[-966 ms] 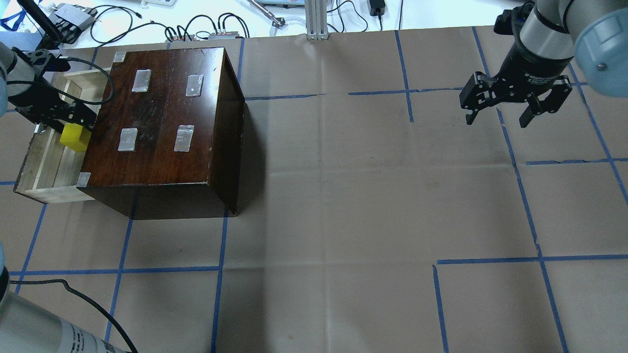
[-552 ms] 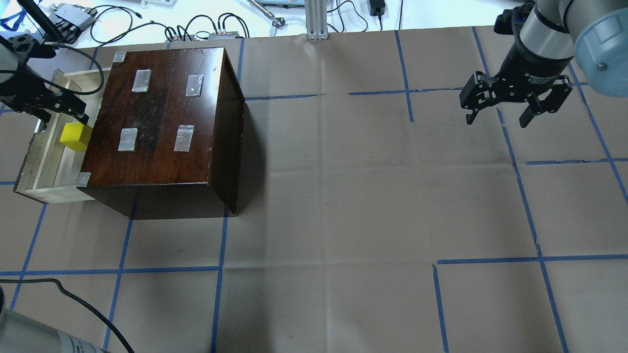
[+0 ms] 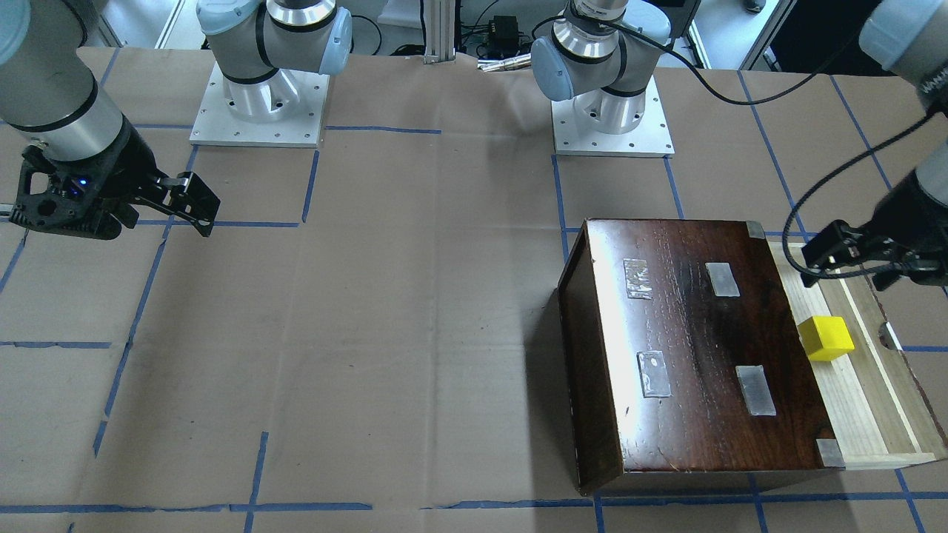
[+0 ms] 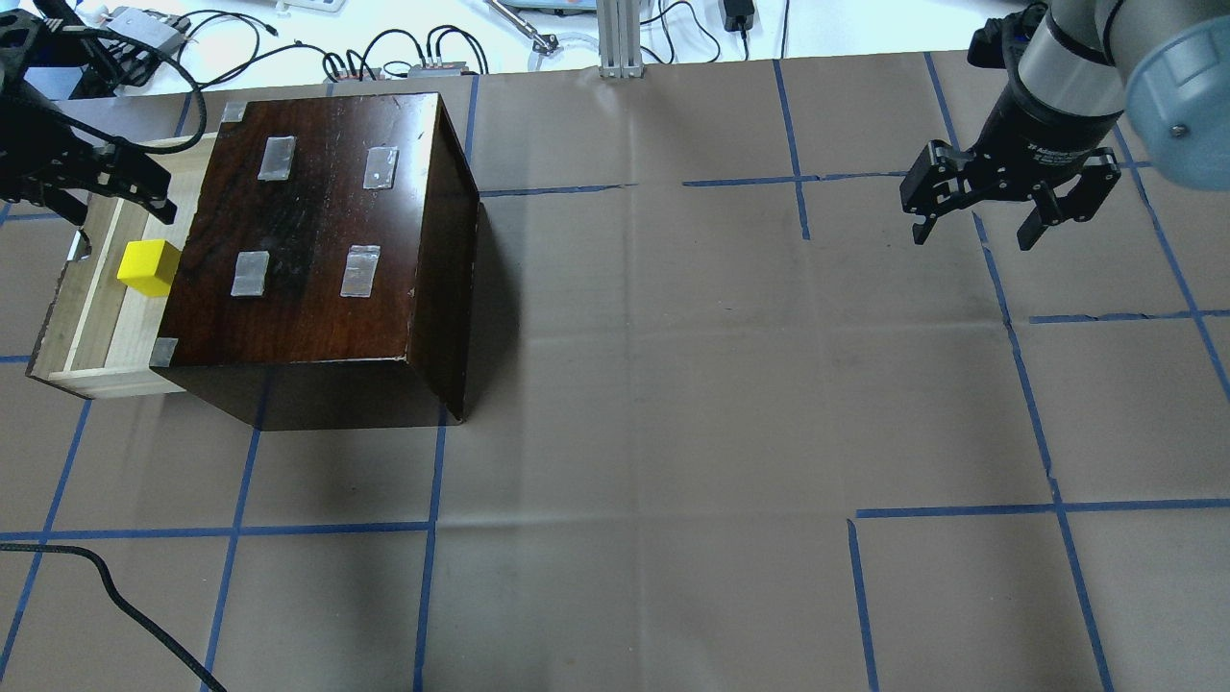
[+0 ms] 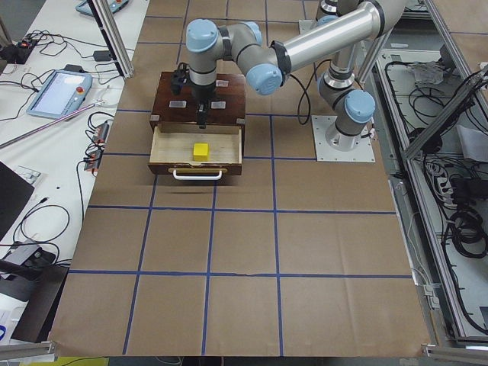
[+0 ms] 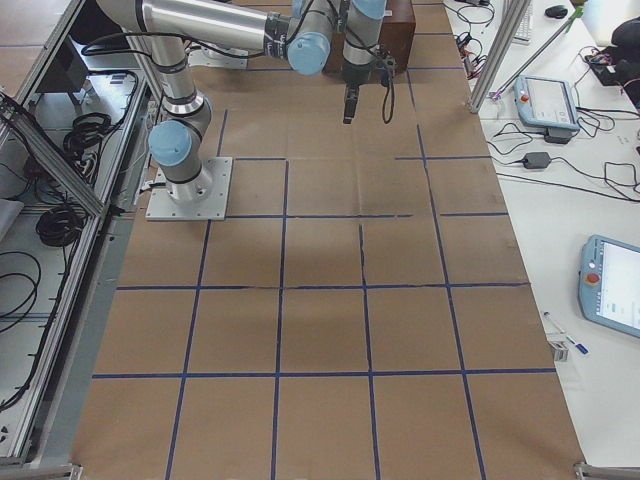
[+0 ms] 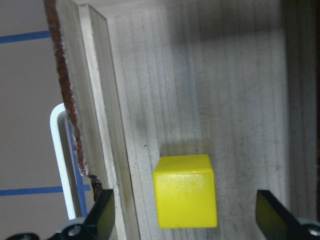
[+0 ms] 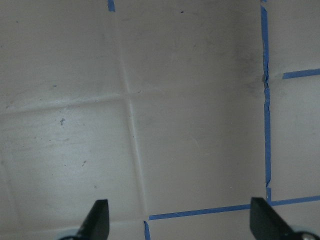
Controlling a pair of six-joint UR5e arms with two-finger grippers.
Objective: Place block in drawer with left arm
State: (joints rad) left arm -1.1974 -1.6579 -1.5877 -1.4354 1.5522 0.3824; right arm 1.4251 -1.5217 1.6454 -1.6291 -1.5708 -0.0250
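Note:
The yellow block (image 4: 147, 266) rests on the floor of the open pale-wood drawer (image 4: 91, 298), which is pulled out of the dark-brown cabinet (image 4: 317, 231). My left gripper (image 4: 106, 207) hangs open and empty above the drawer, just behind the block and apart from it. In the left wrist view the block (image 7: 185, 191) lies below, between the two spread fingertips (image 7: 102, 217), on the drawer floor (image 7: 240, 100). The front-facing view shows the block (image 3: 827, 337) free in the drawer (image 3: 866, 400). My right gripper (image 4: 975, 235) is open and empty over the paper at the far right.
The drawer's white handle (image 7: 60, 160) sticks out at its front. Cables and devices (image 4: 384, 58) lie on the white bench beyond the table, beside an aluminium post (image 4: 620, 38). The two arm bases (image 3: 259, 104) (image 3: 611, 111) stand at the robot's side. Brown paper carries blue tape lines.
My left gripper has lifted and drawn back from the block, which stays in the drawer. The right arm has not moved.

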